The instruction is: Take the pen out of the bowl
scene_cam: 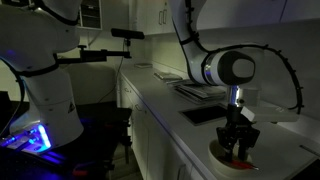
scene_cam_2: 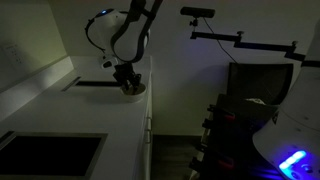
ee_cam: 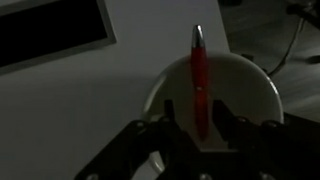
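The red-orange pen (ee_cam: pixel 199 75) lies in the white bowl (ee_cam: pixel 262 85), its silver tip pointing away from me in the wrist view. My gripper (ee_cam: pixel 196 115) is down in the bowl with one finger on each side of the pen's near end. A narrow gap shows on both sides, so the jaws are open around it. In an exterior view the gripper (scene_cam: pixel 238 140) stands over the bowl (scene_cam: pixel 215 152) with a bit of red (scene_cam: pixel 236 156) beneath it. In an exterior view the gripper (scene_cam_2: pixel 128 80) hides part of the bowl (scene_cam_2: pixel 135 91).
A dark framed rectangle is set into the white counter beside the bowl; it also shows in both exterior views (scene_cam: pixel 205 113) (scene_cam_2: pixel 95 84). A dark sink (scene_cam_2: pixel 50 155) is set into the counter. The counter's edge (scene_cam_2: pixel 148 120) runs close to the bowl.
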